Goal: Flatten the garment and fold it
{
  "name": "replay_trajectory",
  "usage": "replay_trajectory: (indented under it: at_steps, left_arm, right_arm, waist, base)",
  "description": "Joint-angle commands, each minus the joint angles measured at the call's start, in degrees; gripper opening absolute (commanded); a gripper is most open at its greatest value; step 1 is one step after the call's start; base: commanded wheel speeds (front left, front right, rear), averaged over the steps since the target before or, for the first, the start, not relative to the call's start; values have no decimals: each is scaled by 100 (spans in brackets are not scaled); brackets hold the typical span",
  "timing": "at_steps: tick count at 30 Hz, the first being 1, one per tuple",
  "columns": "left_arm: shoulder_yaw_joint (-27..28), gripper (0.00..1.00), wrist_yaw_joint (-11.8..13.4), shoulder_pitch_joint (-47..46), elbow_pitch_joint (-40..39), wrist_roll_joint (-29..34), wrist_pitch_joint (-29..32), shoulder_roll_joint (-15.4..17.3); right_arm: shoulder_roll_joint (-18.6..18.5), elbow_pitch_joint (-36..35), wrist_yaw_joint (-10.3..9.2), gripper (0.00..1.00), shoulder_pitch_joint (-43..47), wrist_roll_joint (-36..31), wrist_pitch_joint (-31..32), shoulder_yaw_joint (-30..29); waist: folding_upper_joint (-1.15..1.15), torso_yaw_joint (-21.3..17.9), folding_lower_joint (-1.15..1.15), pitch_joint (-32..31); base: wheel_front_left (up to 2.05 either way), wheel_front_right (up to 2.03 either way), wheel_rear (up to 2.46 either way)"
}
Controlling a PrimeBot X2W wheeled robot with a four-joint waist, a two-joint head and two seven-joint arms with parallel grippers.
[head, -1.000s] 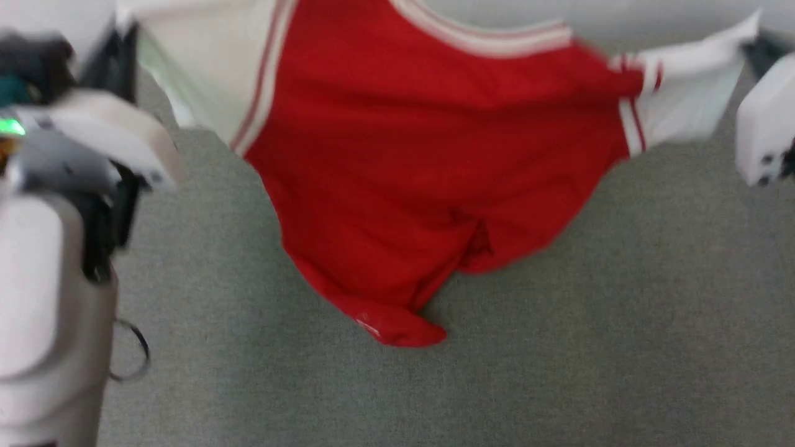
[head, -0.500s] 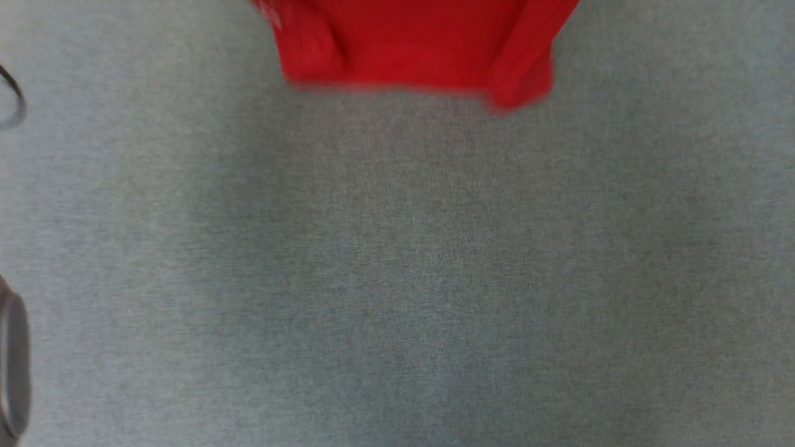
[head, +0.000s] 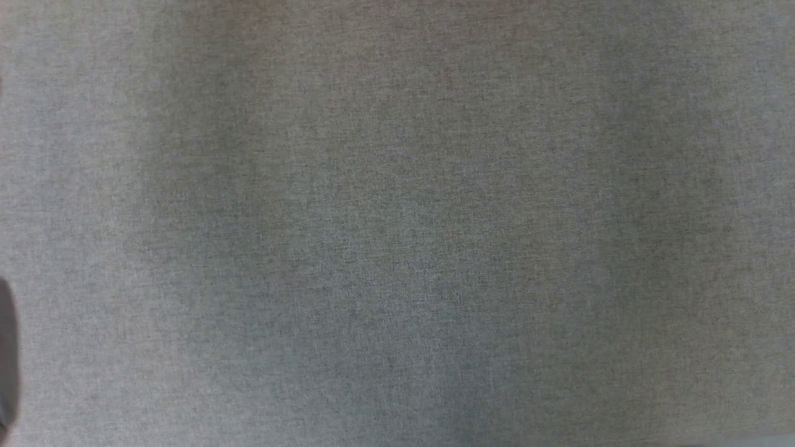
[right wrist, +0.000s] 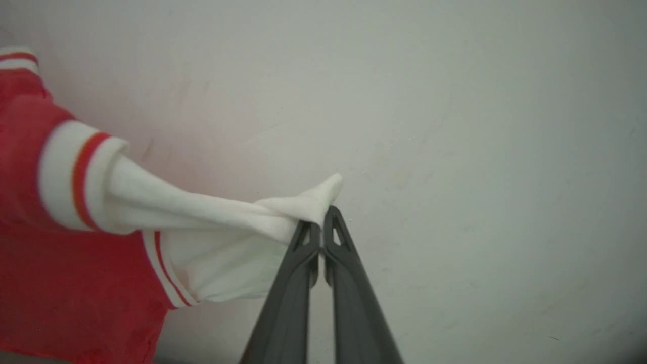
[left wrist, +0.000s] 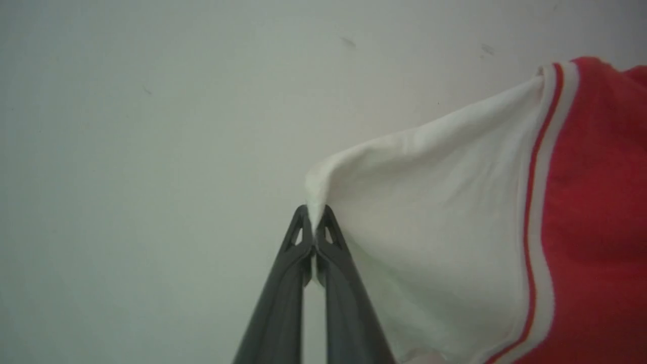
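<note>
While left fingers [left wrist: 288, 283], right fingers [right wrist: 293, 283] pinch garment [left wrist: 596, 202], it spans between.

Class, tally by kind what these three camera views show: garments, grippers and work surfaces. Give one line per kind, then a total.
Garments: 1, the red and white garment
Grippers: 2, the left gripper and the right gripper, each shut on a white part of the garment
Work surfaces: 1, the grey fabric surface
Total: 4

1. Grey woven surface [head: 397, 223], fine heathered texture, flat.
2. Broad, soft-edged shading darkens its middle; paler toward both sides.
3. Dark blurred shape [head: 6, 347] at lower-left edge, unidentifiable.
</note>
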Motion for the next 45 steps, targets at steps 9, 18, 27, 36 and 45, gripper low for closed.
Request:
replay_trajectory:
  at_steps: [9, 18, 27, 36, 45]
  left_arm:
    - [-130, 0, -312, 2434, 195, -457, 150, -46]
    - [37, 0, -298, 5643, -921, -1464, 838, -499]
    - [226, 0, 295, 8289, -2466, -2036, 1643, -769]
    - [264, 0, 690, 9594, -3276, -2237, 2215, -824]
    - [38, 0, 611, 9824, -3063, -2294, 2249, -923]
  right_arm:
    - [26, 55, -6, 0, 2304, 1049, 22, 433]
    - [-30, -1441, -6, 0, 5482, 2108, 1183, 34]
    - [754, -3078, -6, 0, 8093, 1948, 2303, -1158]
    - [1590, -3806, -6, 0, 9700, 1453, 2866, -2096]
    - [1745, -2909, -6, 0, 9980, 1609, 2334, -2221]
  waist:
    - [0, -15, -1, -791]
    - [0, 39, -1, -1853]
    - [0, 53, -1, -2549]
    - [0, 227, -1, -2807]
    - [0, 284, -1, -2667]
  base:
    - [0, 0, 0]
    - [0, 0, 0]
    - [0, 0, 0]
    - [0, 0, 0]
    - [0, 0, 0]
